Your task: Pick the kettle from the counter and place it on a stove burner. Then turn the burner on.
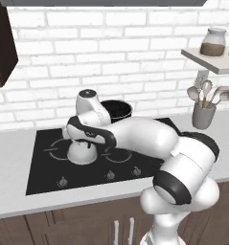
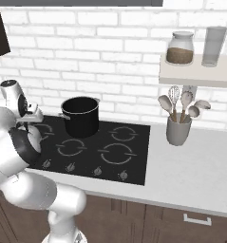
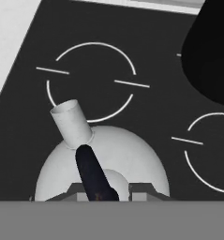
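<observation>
Hand view looks straight down on the kettle (image 3: pixel 132 154), its pale dome and stubby spout below me, and my gripper (image 3: pixel 103 194) is clamped narrow on its dark handle (image 3: pixel 92 171). From the left base view the kettle (image 1: pixel 82 152) sits at the left side of the black cooktop (image 1: pixel 46 177), over a ring outline; whether it touches the glass I cannot tell. A grey burner ring (image 3: pixel 91 79) lies just beyond the spout. Farther back stands the black pot (image 2: pixel 80 115). To the right, on the counter (image 2: pixel 195 166), is the grey utensil cup (image 2: pixel 178 130).
</observation>
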Available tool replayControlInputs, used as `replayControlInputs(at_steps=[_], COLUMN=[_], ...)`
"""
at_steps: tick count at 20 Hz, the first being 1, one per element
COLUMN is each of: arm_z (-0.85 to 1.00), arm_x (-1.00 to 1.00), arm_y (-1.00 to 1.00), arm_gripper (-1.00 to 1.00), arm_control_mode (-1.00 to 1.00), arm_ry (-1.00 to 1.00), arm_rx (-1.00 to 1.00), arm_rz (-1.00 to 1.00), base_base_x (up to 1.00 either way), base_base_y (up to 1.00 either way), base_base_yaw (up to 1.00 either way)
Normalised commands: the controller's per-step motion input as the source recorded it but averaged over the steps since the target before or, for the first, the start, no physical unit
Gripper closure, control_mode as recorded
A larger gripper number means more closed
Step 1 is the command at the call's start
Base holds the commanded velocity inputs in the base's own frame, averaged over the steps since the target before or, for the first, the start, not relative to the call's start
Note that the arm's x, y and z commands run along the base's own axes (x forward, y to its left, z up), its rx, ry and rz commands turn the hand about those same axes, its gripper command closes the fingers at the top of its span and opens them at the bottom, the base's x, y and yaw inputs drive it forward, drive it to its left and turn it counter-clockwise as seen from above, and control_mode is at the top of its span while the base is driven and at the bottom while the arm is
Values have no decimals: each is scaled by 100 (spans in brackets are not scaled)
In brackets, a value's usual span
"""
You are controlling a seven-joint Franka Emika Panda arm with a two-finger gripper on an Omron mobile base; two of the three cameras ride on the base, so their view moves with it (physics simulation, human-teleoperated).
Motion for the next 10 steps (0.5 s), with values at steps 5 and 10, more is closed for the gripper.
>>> replayControlInputs(at_steps=[5, 10], arm_z=[0, -5], arm_x=[69, 60], arm_y=[18, 23], arm_gripper=[100, 100], arm_control_mode=[-100, -100], arm_ry=[0, 0], arm_rx=[0, 0], arm_rz=[0, 0], base_base_x=[0, 0], base_base_y=[0, 0], base_base_yaw=[0, 0])
